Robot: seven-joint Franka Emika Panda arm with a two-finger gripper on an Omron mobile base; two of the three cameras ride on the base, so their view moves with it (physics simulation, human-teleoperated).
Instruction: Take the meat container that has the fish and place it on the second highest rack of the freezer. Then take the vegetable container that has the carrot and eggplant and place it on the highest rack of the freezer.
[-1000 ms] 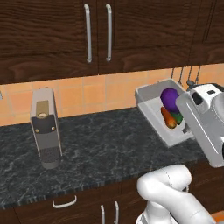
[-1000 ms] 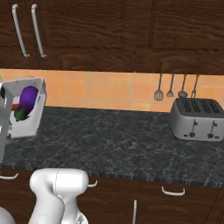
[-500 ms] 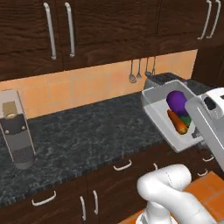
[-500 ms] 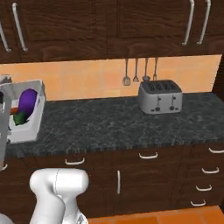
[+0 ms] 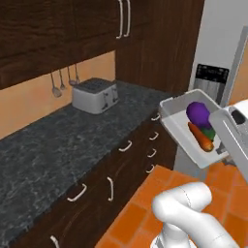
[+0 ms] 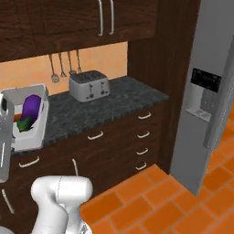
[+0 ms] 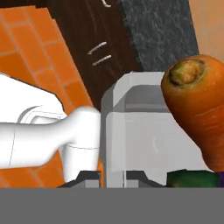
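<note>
Not yet beside the freezer (image 6: pixel 215 91), our base still swinging away from the toaster (image 5: pixel 95 95) surface, we carry the tray (image 5: pixel 180 130) with carrot (image 5: pixel 201 137) and eggplant (image 5: pixel 198 113), claw (image 7: pixel 112 178) apparently pinching its rim; shelving comes next.

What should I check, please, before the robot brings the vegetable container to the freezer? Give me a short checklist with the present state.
1. Gripper shut on the container wall: ok, the wall sits between the fingertips in the hand view.
2. Carrot inside the container: ok.
3. Eggplant inside the container: ok, it lies beside the carrot.
4. Container level: not ok, it tilts in both base views, so the vegetables may slide.
5. Freezer door open: cannot tell, only its grey outside shows.
6. Highest rack free: cannot tell, the shelves are hidden.
</note>
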